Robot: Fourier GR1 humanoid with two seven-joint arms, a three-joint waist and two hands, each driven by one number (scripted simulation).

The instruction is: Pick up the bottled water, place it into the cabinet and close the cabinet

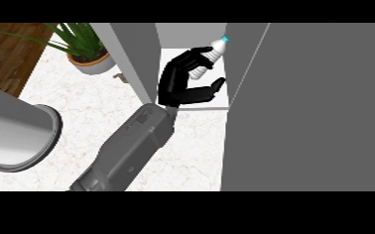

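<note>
Now you are seeing one hand (pixel 178 82) reaching into the open cabinet (pixel 192 33) at upper centre of the frame, its fingers (pixel 198 58) curled beside the bottled water (pixel 217 47), thumb spread below. Which arm it is, you cannot tell. The bottle is sitting inside the cabinet, cap toward the upper right. The grey cabinet door (pixel 300 104) is filling the right side. A potted plant (pixel 86 49) is standing on the white surface (pixel 81 104) at upper left, and a grey bin (pixel 26 139) is standing at the left edge.

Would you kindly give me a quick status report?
One hand inside the cabinet, still beside the bottle. Bottle released. Other hand out of view. Cabinet door open; hand and forearm still in the doorway.
</note>
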